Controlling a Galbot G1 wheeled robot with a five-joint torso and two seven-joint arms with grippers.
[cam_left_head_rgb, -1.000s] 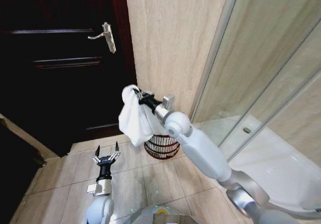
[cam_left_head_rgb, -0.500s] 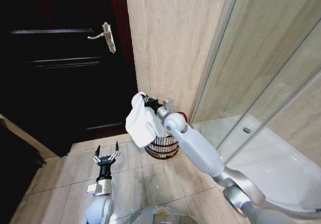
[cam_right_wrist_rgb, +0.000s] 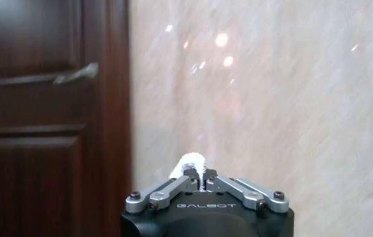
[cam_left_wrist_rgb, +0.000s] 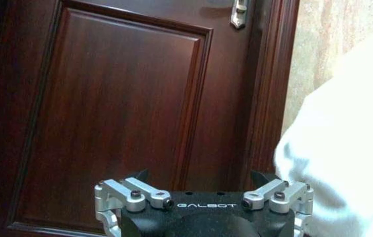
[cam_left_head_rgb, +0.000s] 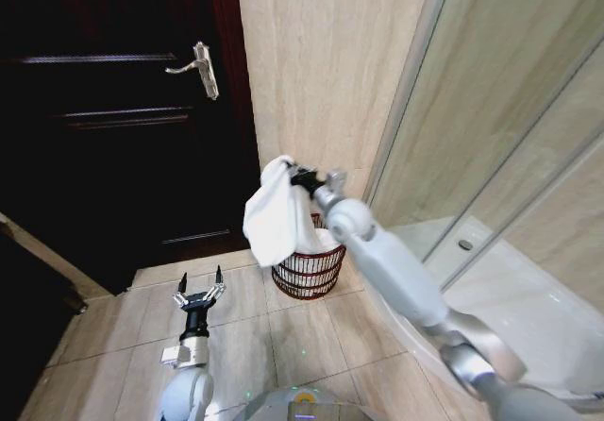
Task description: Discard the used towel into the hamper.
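A white towel [cam_left_head_rgb: 274, 211] hangs from my right gripper [cam_left_head_rgb: 294, 175], which is shut on its top edge; a tuft of the towel [cam_right_wrist_rgb: 191, 161] pokes out between the closed fingers. The cloth dangles just above and to the left of the hamper [cam_left_head_rgb: 308, 270], a dark reddish-brown wire basket on the tiled floor against the beige wall. Low at the front left, my left gripper [cam_left_head_rgb: 199, 292] is open and holds nothing. In the left wrist view the towel [cam_left_wrist_rgb: 344, 148] fills one side, in front of the door.
A dark wooden door [cam_left_head_rgb: 113, 119] with a metal handle [cam_left_head_rgb: 200, 68] stands to the left. The beige tiled wall [cam_left_head_rgb: 321, 81] rises behind the hamper. A glass shower enclosure [cam_left_head_rgb: 491, 157] with a white tray [cam_left_head_rgb: 510, 308] takes up the right.
My right arm has swung the towel to the right, from left of the hamper to nearly over it. The left arm has stayed still.
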